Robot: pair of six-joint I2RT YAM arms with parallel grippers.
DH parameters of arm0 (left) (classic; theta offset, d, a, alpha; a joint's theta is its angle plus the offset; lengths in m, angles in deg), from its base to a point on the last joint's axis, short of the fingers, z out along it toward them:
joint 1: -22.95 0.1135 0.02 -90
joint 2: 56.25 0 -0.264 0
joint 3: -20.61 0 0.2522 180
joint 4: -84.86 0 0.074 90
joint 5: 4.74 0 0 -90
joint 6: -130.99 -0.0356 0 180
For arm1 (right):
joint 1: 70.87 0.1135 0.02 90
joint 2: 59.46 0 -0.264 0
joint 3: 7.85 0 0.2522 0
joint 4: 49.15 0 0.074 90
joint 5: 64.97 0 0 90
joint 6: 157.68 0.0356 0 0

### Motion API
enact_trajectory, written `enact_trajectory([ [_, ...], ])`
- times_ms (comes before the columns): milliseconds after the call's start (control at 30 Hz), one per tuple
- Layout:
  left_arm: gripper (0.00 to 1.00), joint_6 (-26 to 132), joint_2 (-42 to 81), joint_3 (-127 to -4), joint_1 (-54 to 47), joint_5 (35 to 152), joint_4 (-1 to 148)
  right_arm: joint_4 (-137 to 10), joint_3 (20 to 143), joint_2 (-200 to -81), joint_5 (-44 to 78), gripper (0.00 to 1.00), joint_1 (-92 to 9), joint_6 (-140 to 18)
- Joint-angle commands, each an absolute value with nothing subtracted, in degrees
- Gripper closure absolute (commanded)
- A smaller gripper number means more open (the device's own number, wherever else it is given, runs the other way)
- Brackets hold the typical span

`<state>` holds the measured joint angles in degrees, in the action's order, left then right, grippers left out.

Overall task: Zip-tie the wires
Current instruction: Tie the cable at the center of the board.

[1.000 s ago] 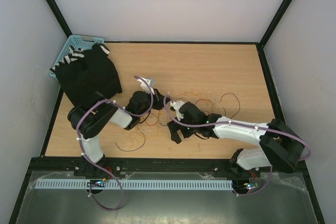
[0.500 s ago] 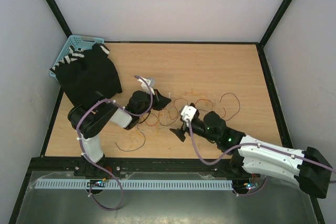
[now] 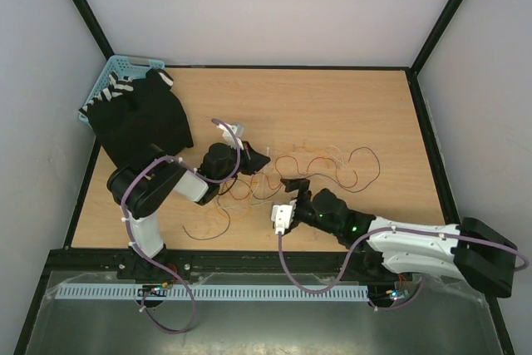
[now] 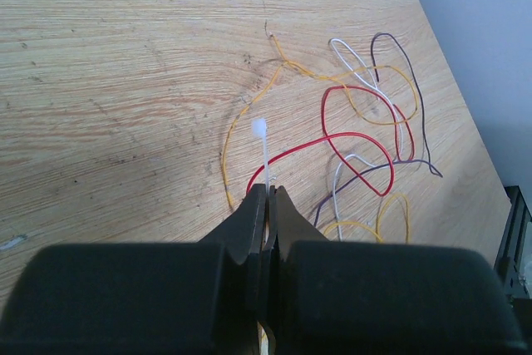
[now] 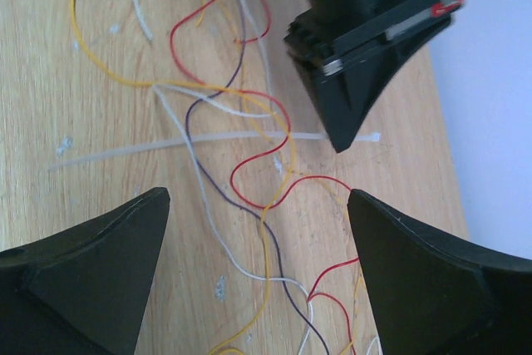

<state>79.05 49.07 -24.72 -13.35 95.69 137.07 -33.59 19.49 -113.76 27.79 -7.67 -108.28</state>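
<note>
The wires (image 3: 332, 164) lie as a loose tangle of red, yellow, white and dark strands on the wooden table (image 3: 332, 101). My left gripper (image 3: 256, 160) is shut on a white zip tie (image 4: 263, 151); its square head sticks out past the tips, just left of the wires (image 4: 357, 135). In the right wrist view the zip tie (image 5: 166, 145) runs flat across the table, crossing the wires (image 5: 288, 143); which passes over which I cannot tell. The left gripper (image 5: 341, 143) pinches it near the head. My right gripper (image 5: 256, 201) hangs wide open just above the strands, holding nothing, close to the left one (image 3: 298, 189).
A blue basket (image 3: 116, 68) sits at the far left corner with a black cloth (image 3: 141, 122) draped out of it onto the table. A loose dark strand (image 3: 208, 226) curls near the front edge. Black frame rails border the table.
My right arm has risen a little, its wrist turned and its open gripper brought over the wire tangle. The left gripper has stayed put, shut on the zip tie.
</note>
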Motion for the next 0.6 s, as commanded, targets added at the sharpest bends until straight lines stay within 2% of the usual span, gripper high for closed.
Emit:
enact_trajectory([
  [0,1.00,80.02,48.54,-25.32,-13.00,96.41,137.74,-30.02,19.36,-120.05,30.62,0.01,-5.84,-115.57],
  [567,1.00,81.82,44.57,-25.84,-13.00,97.58,131.42,-23.43,23.57,-135.65,34.45,0.01,-5.56,-125.15],
])
